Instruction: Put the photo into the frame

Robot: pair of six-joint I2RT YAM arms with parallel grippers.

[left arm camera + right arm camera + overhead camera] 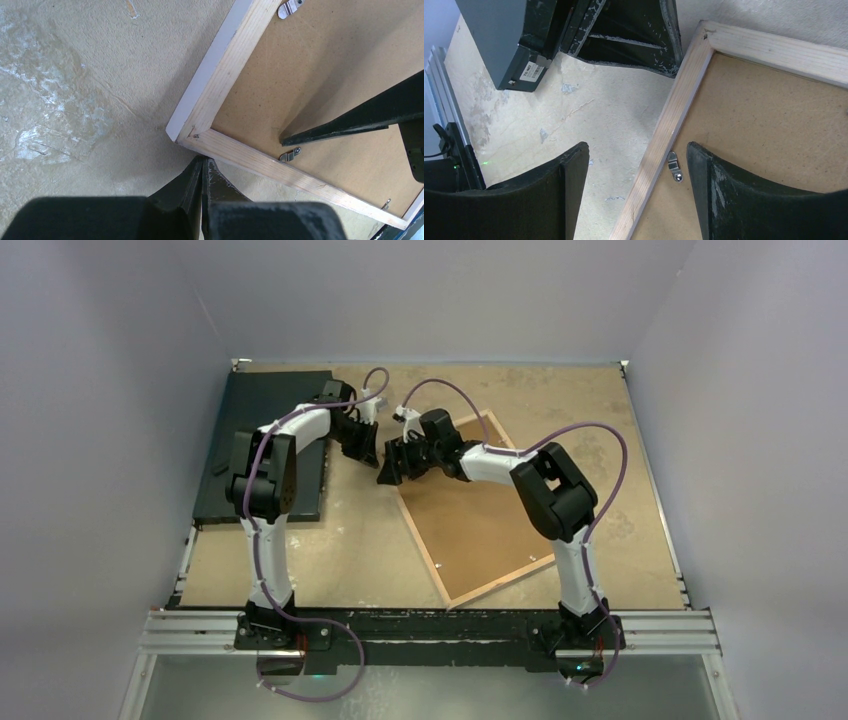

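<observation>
Frame [423, 550] lies back-up and tilted, centre-right on the table [350, 550] from above. My left gripper [368, 452] and right gripper [392, 468] meet at its left corner.

Left wrist: my left jaws are pressed together, tips just beside that wooden corner.

Right wrist: my right jaws stand wide, straddling the rail by a metal clip [675, 167].

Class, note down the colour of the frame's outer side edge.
White, beside pale wooden back rails; the frame shows it best in the left wrist view.
</observation>
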